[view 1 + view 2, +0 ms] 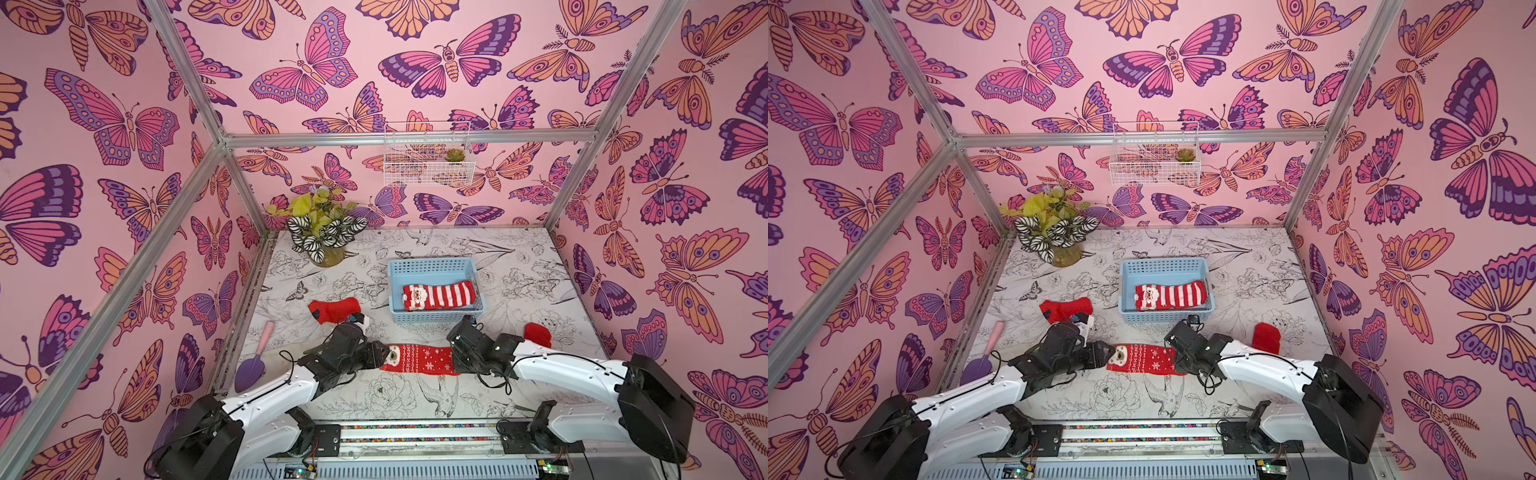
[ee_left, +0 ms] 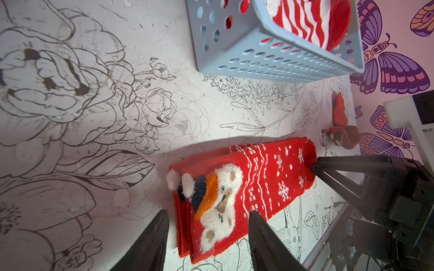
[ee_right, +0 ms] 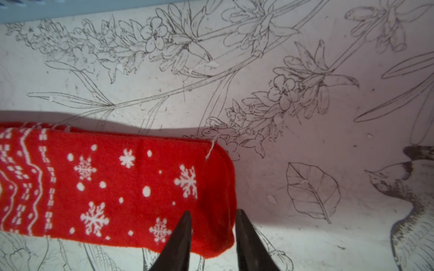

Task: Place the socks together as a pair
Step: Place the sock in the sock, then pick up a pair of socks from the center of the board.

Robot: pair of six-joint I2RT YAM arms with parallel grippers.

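Evidently my left gripper (image 2: 207, 212) and right gripper (image 3: 213, 212) stand parted, gripping nothing, one at each end of the snowflake socks (image 1: 419, 359), likely so both ends line up; the two lie stacked as a pair on the table (image 1: 415, 399), near the basket (image 1: 432, 262)

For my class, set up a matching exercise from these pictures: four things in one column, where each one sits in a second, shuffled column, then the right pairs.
Things
1. striped sock
2. snowflake socks
3. purple trowel
4. succulent

Places
A. in the white wire basket on the wall
B. on the table, between the left gripper and the right gripper
C. in the blue basket
D. by the table's left edge

Pairs: 1-C, 2-B, 3-D, 4-A
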